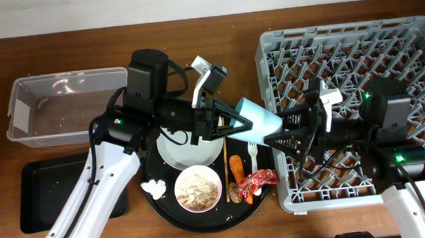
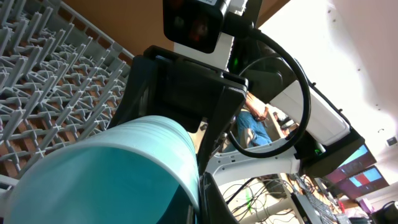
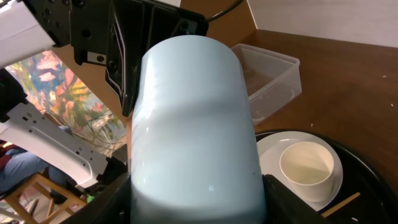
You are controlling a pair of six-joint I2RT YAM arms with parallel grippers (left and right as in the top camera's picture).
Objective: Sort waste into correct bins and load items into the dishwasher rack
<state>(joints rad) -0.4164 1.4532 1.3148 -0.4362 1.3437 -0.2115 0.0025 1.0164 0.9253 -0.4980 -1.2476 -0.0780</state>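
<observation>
Brown wooden tabletop (image 1: 42,41) carries your dishwasher rack (image 1: 416,30). Just off the rack's left wall, the light blue cup (image 1: 261,117) hangs on its side in the air. Your left pincer (image 1: 237,121) is clenched on the cup's rim. Your right pincer (image 1: 278,139) straddles the cup's other end, but you cannot tell whether it presses.

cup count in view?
2. Light blue cup, pinched by the left gripper, in the air between round tray and rack; cream cup upright on the plate. More may be hidden.
</observation>
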